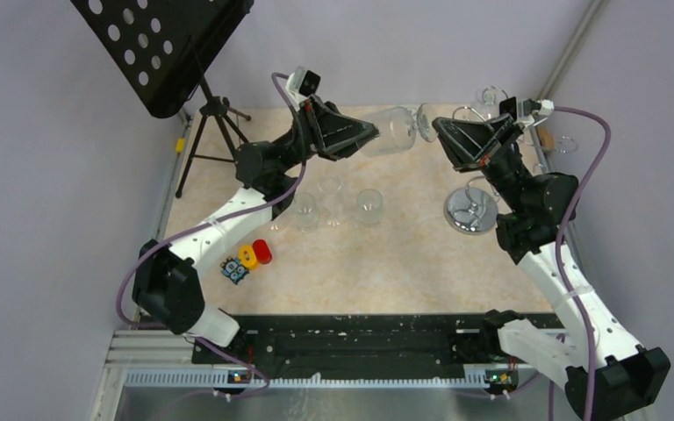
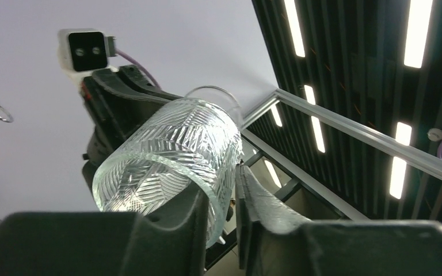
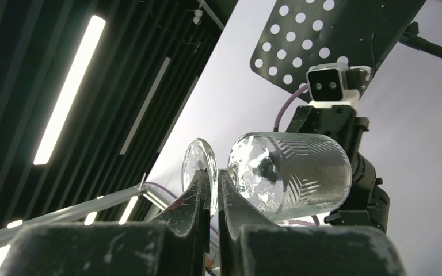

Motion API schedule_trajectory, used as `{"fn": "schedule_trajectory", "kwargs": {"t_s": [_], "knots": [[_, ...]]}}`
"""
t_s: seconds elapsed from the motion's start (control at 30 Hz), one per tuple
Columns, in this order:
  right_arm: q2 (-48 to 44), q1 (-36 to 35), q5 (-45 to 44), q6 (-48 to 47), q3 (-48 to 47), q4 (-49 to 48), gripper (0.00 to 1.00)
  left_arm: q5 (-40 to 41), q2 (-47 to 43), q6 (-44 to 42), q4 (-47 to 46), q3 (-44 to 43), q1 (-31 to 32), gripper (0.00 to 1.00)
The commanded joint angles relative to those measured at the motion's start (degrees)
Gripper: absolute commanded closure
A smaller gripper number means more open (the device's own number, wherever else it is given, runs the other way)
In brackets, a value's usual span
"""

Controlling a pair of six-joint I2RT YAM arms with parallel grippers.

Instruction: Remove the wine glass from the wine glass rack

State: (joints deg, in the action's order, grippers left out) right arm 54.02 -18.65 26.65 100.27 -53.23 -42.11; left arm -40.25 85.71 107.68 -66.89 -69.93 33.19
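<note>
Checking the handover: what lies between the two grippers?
The wine glass, sideways in the air: rim at the left gripper, stem in the right gripper. Top view shows it.

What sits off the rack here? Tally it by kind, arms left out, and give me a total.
Wine glass, held in the air: 1
Glasses standing on the table: 3
Small coloured pieces: 3
Music stand: 1
Total: 8
</note>
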Motion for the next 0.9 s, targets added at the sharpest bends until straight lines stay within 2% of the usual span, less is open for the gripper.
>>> {"fn": "schedule_trajectory", "kwargs": {"t_s": [0.0, 0.13, 0.2, 0.33, 0.5, 0.57, 0.67, 0.73, 0.87], "knots": [[-0.8, -0.2, -3.6, 0.0, 1.0, -4.8, 1.0, -0.6, -3.7, 1.5, -8.9, -0.7, 0.2, 0.8], [-0.6, -0.2, -3.8, 0.4, 1.9, -5.2, 1.0, -0.9, -4.3, 1.6, -9.7, -0.8, 0.2, 0.9], [-0.4, -0.2, -3.8, 0.6, 2.1, -5.5, 1.0, -1.1, -4.7, 1.1, -9.6, -0.8, 0.2, 1.0], [-0.2, -0.2, -4.1, -0.8, 1.6, -4.6, 1.0, -2.1, -5.8, -1.9, -6.8, -1.0, 0.2, 1.0], [-1.2, -0.2, -5.0, -9.0, -0.9, 5.3, 0.61, -3.4, -8.7, -11.8, 3.1, -1.2, 0.2, 1.0], [-2.1, -0.2, -6.4, -14.3, -2.9, 11.3, 0.48, -3.8, -10.6, -19.7, 12.9, -2.5, 0.2, 1.0], [-3.9, -0.2, -11.0, -25.7, -7.1, 25.0, 0.38, -0.6, -14.1, -36.9, 34.3, -5.0, 0.1, 1.0], [-4.8, -0.2, -16.4, -33.1, -10.0, 35.7, 0.35, 2.8, -15.5, -49.2, 50.2, -7.3, 0.4, 1.0], [-6.9, -0.2, -23.6, -40.7, -12.6, 45.7, 0.34, 10.2, -13.6, -66.2, 72.5, -13.8, 2.5, 1.0]]}}
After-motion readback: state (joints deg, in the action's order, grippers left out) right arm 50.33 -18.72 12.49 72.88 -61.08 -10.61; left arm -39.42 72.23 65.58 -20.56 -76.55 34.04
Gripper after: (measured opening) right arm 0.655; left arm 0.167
